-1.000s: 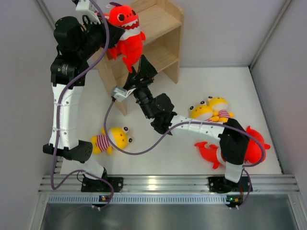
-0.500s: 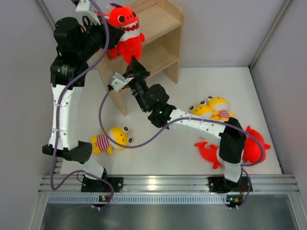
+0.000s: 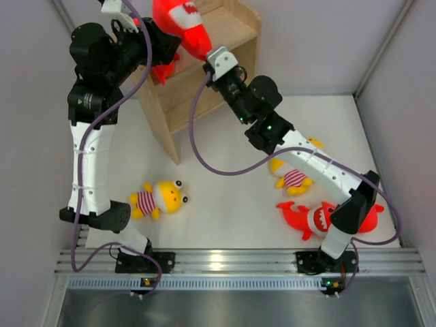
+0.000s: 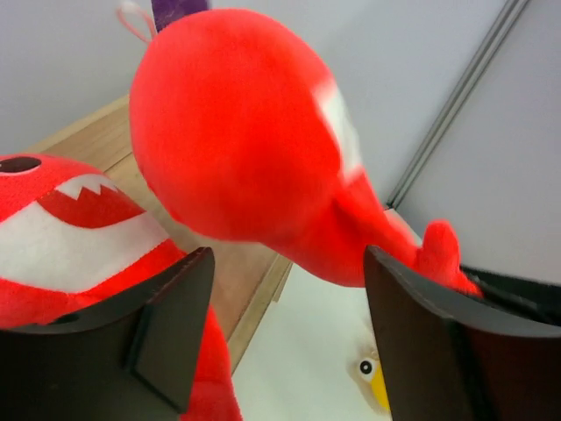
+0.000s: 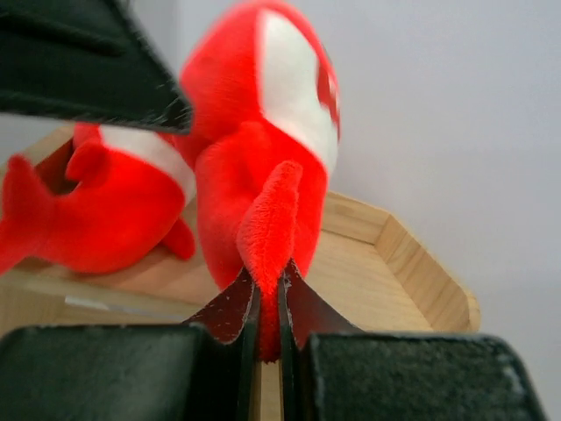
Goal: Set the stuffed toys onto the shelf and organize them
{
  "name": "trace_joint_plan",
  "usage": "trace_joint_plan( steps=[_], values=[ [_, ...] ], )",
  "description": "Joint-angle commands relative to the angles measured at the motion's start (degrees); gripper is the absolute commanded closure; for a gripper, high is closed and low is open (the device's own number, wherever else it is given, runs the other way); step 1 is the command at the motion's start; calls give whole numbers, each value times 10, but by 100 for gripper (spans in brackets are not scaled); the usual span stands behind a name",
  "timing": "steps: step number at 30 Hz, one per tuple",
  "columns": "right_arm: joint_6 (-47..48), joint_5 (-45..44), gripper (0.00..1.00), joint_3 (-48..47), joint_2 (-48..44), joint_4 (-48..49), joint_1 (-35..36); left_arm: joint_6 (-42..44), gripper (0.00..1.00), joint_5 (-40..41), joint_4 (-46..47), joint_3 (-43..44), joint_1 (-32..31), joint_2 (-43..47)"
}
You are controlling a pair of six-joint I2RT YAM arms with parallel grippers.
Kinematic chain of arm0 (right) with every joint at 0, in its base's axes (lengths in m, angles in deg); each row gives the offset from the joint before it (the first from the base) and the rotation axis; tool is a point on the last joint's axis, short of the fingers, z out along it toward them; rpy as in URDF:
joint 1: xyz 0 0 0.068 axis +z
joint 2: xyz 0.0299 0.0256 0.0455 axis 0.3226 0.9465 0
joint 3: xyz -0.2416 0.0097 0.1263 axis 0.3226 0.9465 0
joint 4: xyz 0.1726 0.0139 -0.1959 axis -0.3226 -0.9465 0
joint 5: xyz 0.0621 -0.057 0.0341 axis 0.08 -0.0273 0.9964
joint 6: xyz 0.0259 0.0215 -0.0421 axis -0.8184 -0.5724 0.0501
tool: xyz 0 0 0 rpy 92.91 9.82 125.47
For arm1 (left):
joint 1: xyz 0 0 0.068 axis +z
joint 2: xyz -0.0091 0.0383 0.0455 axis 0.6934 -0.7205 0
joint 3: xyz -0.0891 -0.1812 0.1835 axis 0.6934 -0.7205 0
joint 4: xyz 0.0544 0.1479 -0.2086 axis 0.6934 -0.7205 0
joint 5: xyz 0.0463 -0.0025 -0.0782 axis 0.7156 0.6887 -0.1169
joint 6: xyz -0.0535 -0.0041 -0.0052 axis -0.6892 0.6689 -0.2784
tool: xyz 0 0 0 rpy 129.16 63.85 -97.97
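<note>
Right gripper (image 5: 267, 294) pinches the red shark plush (image 5: 254, 132) by its tail over the shelf (image 3: 231, 34); left gripper (image 4: 287, 263) spread nearby.

Legible text: none in any view. No readable lettering, label, brand mark or number on the light natural-wood two-tier shelf (image 3: 235, 34), the red shark plush (image 3: 185, 27) above the shelf, or the yellow plush in a striped shirt (image 3: 163, 197) in front of the shelf.

Left gripper (image 4: 287, 263) raised, jaws apart, perhaps empty, right gripper (image 5: 267, 279) clamped
</note>
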Motion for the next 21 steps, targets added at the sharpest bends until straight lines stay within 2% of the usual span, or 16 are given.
trace_joint_plan(
  steps=[1,4,8,12,13,16,21],
  values=[
    [-115,50,100,-99,21,-17,-41,30,23,-11,18,50,0,-8],
    [-162,41,100,-160,60,-18,-59,61,21,24,30,91,0,-34],
    [-229,34,100,-234,121,-25,-71,109,18,68,42,95,1,-54],
    [-285,97,100,-306,171,-42,-91,128,18,92,41,63,4,-45],
    [-291,141,100,-311,179,-44,-95,129,18,96,41,56,6,-40],
    [-281,207,100,-322,211,-66,-105,138,18,106,41,22,12,-11],
    [-210,210,100,-348,231,-111,-105,166,18,139,26,-3,18,23]
  ],
)
